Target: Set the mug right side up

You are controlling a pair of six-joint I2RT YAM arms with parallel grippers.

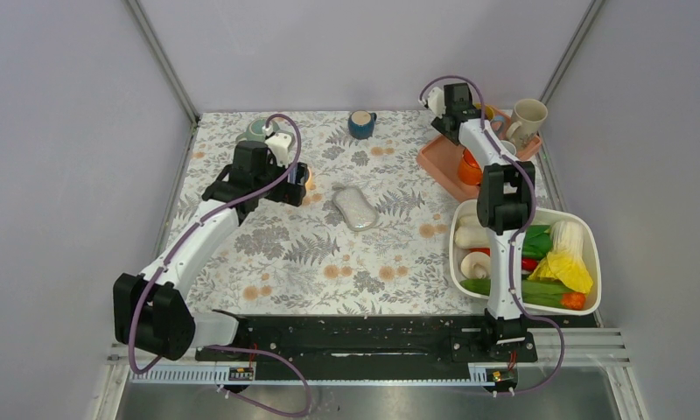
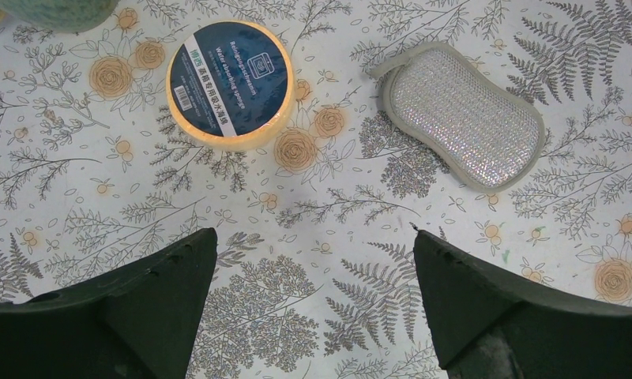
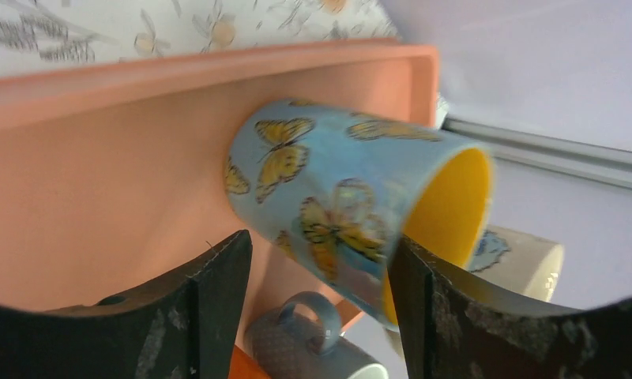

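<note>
Tipped mug on its side in the tray, lying crossways inside the right claw, squeezed or not hard to tell; left claw wide open, far away.

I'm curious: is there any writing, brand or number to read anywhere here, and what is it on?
"Water absorbing sponge": on the dark label of the round yellow sponge.
Chinese characters, a barcode and a smaller line on that label: too small to read.
On the butterfly mug and the silvery scrub pad: no writing visible.
</note>
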